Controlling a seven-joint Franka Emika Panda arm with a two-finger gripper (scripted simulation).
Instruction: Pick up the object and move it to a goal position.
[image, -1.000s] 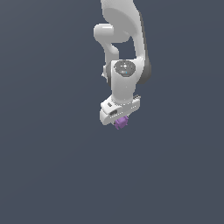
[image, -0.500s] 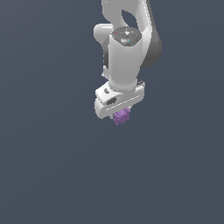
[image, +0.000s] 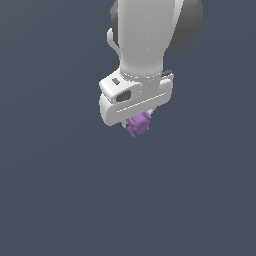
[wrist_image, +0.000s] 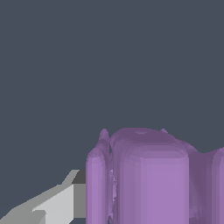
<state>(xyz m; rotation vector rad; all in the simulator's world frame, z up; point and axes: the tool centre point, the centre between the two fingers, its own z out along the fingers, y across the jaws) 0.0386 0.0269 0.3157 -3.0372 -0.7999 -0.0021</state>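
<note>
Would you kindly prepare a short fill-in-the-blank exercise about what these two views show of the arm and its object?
1. The object under the hand is ______ in colour.
2. In the exterior view, the object sits directly ______ the white hand.
3. The background around the arm is a plain dark ______.
4. In the wrist view, the object shows beside one light grey ______.

Missing words: purple; below; grey; finger
</note>
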